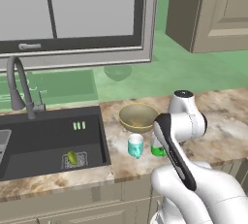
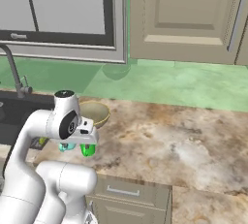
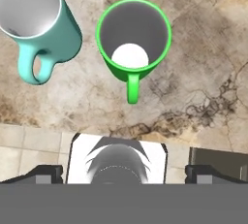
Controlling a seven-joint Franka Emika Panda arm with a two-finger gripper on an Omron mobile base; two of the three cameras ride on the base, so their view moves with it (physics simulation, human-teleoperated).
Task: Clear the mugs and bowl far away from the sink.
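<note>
A: Gripper (image 3: 124,172) status?

B: Jaws fully apart, nothing between them. It hangs above the counter edge, looking straight down. The 2 dark fingertips (image 3: 46,173) sit at the bottom of the hand view, well apart.

A: Where are the mugs?

B: Both upright on the marble counter (image 1: 227,131), side by side near its front edge. In the hand view the green mug (image 3: 133,41) is almost centred above the gripper, handle pointing back toward the fingers. The teal mug (image 3: 41,26) is at upper left, close to the green one but not touching, white inside.

A: From the base cameras?

B: In the left base view the teal mug (image 1: 135,145) is just right of the sink (image 1: 48,140). The green mug (image 1: 157,148) is beside it, partly hidden by the arm. In the right base view both mugs are mostly hidden under the hand; only slivers of green (image 2: 88,150) and teal (image 2: 67,146) show.

A: Bowl?

B: The bowl (image 1: 138,116) is just behind the 2 mugs, also near the sink's right edge, upright. Can't tell if it touches the teal mug. In the right base view the bowl (image 2: 97,111) peeks out behind the wrist.

A: Anything in the sink?

B: The faucet (image 1: 19,87) stands at the back, and a small green item (image 1: 72,157) lies on the drain.
</note>
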